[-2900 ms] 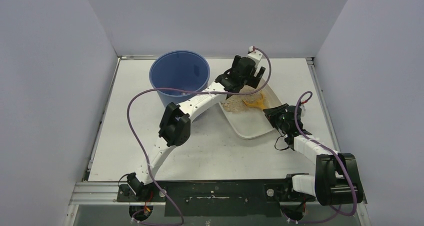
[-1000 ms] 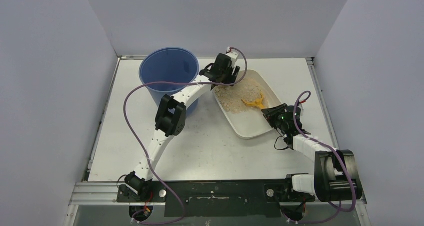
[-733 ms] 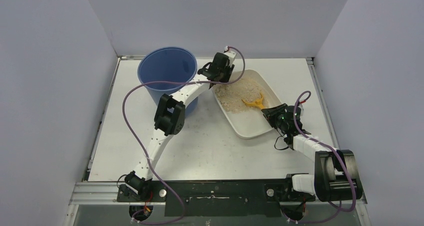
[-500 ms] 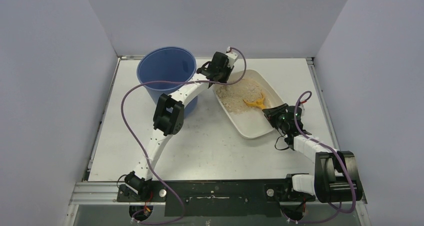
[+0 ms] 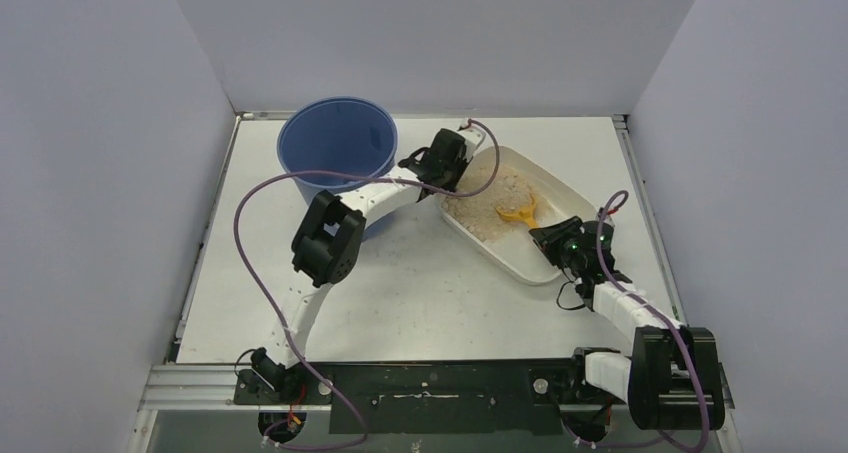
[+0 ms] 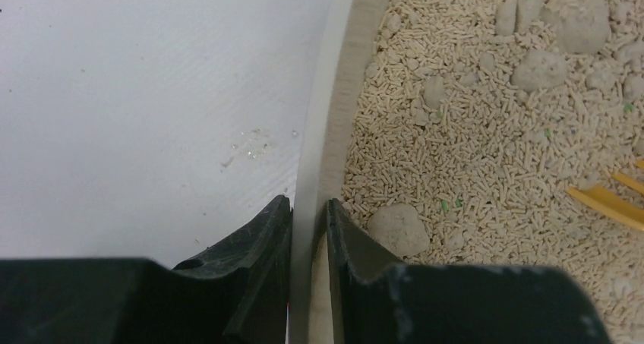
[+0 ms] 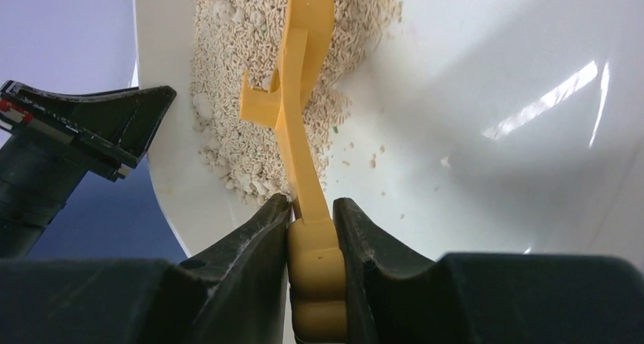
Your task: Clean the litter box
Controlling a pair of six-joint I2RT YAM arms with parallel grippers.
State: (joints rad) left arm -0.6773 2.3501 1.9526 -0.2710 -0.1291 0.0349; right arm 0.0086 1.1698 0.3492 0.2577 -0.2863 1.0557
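Finds the litter box [image 5: 512, 251] on the far right part of the table [image 5: 420, 293], set askew, with its far-left end near the blue bucket [image 5: 335, 143]. Holds it by the left rim in the left gripper [image 6: 307, 207], with fingers closed on the thin white wall, one outside and one inside against the litter [image 6: 494, 154]. Holds the yellow scoop [image 7: 300, 93] by the butt of its handle in the right gripper [image 7: 311, 211], with fingers clamped tight and the blade down in the granules around the middle of the tray. Shows the fill heaped toward the far-left end, with grey clumps [image 6: 395, 228] among the pellets, and the near-right end bare and glossy. Cannot tell whether any edge is off the table.

Judging from that, expect a light, thin plastic shell made heavy at one end by loose fill. Expect flex and twist under a one-sided pinch, and a slick rim apt to slide between the pads. Expect the load to run all at once when tipped, throwing the weight across. Take hold deep on the rim, on a long side close to the heap or at a rounded corner, where the curve stiffens the wall. Better still, support two sides. Keep any tilt slow.
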